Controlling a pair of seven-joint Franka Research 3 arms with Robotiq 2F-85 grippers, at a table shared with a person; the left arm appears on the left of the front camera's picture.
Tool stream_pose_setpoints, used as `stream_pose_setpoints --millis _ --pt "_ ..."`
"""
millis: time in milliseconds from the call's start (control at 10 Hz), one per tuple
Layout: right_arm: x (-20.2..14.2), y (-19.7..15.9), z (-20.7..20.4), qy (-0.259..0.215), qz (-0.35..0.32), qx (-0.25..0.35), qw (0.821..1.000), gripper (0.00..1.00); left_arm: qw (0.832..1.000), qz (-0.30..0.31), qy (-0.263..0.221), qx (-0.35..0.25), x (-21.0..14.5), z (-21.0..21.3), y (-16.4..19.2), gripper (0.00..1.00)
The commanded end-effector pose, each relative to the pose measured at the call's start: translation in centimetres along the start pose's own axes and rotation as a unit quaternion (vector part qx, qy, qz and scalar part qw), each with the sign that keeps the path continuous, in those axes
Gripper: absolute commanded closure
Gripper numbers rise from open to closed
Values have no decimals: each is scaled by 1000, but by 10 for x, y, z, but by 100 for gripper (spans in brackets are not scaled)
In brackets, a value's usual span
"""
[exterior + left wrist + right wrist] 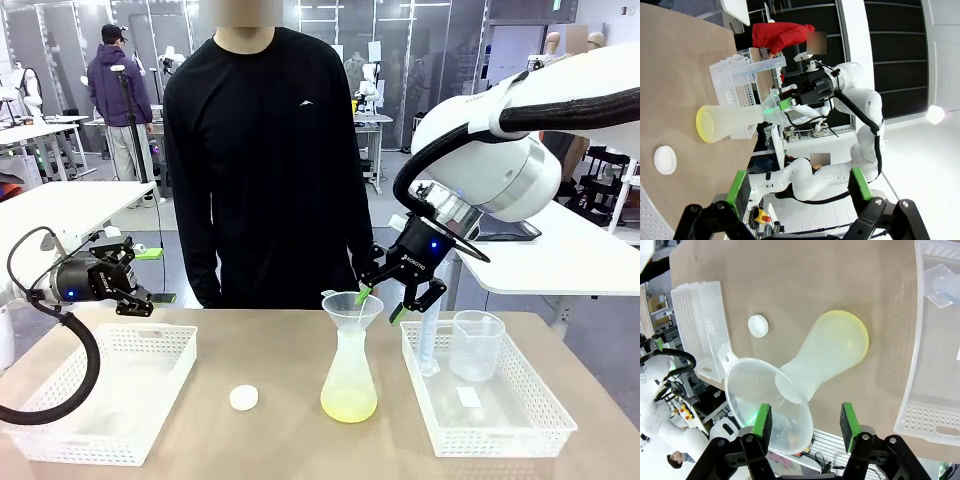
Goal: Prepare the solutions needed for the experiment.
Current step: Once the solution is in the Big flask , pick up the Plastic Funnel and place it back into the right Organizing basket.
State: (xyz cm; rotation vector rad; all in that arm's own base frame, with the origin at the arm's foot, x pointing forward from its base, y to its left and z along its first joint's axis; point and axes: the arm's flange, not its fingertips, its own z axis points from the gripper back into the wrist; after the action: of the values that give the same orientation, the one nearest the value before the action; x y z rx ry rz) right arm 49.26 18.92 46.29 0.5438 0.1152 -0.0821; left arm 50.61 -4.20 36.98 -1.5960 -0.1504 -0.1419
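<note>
We see bare surface [280, 345] between the left basket [60, 432] and the flask [350, 385], broken only by a small white stopper [243, 398]. The flask stands mid-surface with a funnel [352, 305] in its neck. The right hand [380, 304] hangs spread at the funnel's rim, blocking the way down. Near the flask, the right basket [500, 440] holds an upright cylinder [428, 340] and beaker [476, 345]. A person [265, 170] closes off the far edge. The left hand [154, 276], jaws apart, hovers over the left basket's far side.

The funnel [755, 385] rim nearest the right gripper [805, 412] is hidden behind it, and the tray [932, 390] beside it is cut off.
</note>
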Motion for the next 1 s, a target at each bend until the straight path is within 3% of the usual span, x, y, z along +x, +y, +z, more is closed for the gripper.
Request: stream_pose_setpoints --millis 0,100,200,300,400,500,600,900 --pt "4 6 -2 11 6 12 1000 46 1000 -3 2 1 0 0 -3 0" --pt "4 7 -1 7 0 10 1000 49 1000 -3 2 1 0 0 -3 0" --pt "4 7 0 9 -2 8 1000 64 1000 -3 2 1 0 0 -3 0" --pt "4 7 0 8 -3 8 1000 67 1000 -3 2 1 0 0 -3 0" --pt "5 7 -1 17 -6 10 1000 83 1000 -3 2 1 0 0 -3 0" --pt "5 8 -2 22 -6 14 1000 86 1000 -3 2 1 0 0 -3 0" --pt "6 7 -2 25 -6 15 1000 100 1000 -3 2 1 0 0 -3 0" --pt "4 7 -1 27 -9 11 1000 100 1000 -3 2 1 0 0 -3 0"
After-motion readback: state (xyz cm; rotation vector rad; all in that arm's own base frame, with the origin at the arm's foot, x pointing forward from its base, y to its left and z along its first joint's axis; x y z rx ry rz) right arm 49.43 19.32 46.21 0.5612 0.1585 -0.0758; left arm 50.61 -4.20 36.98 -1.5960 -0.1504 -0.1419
